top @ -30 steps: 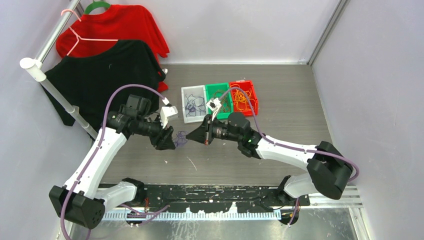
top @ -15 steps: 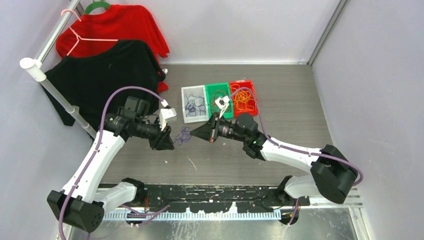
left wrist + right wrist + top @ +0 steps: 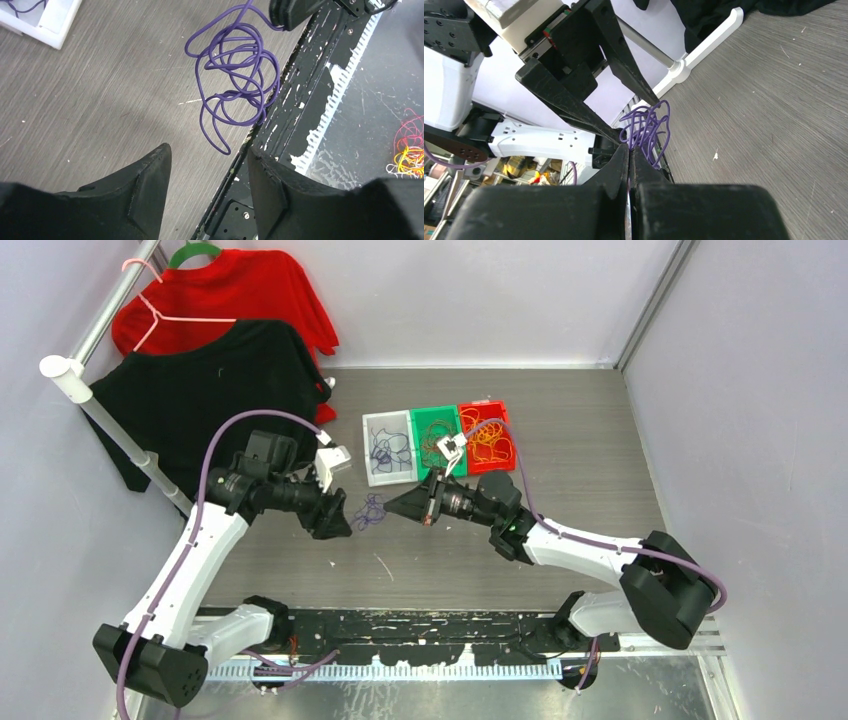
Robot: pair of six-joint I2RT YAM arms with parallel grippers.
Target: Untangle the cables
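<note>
A tangle of thin purple cable (image 3: 368,510) hangs well above the table between my two grippers. My right gripper (image 3: 390,508) is shut on its top strand, and in the right wrist view the loops (image 3: 649,125) bunch just past the closed tips (image 3: 630,148). My left gripper (image 3: 343,521) stands open just left of the tangle. In the left wrist view the purple cable (image 3: 235,65) hangs ahead of the spread fingers (image 3: 150,185), with nothing between them. More cables lie sorted in three trays: purple in the white tray (image 3: 372,426), red-brown in the green tray (image 3: 428,413), orange in the red tray (image 3: 505,423).
A garment rack (image 3: 110,420) with a red shirt (image 3: 250,290) and a black shirt (image 3: 220,380) stands at the back left, close behind the left arm. The black base rail (image 3: 430,625) runs along the near table edge. Pale lavender walls enclose the table.
My left gripper narrowed, then opened wider, staying beside the tangle. The right gripper drew back slightly to the right with the purple cable still pinched.
</note>
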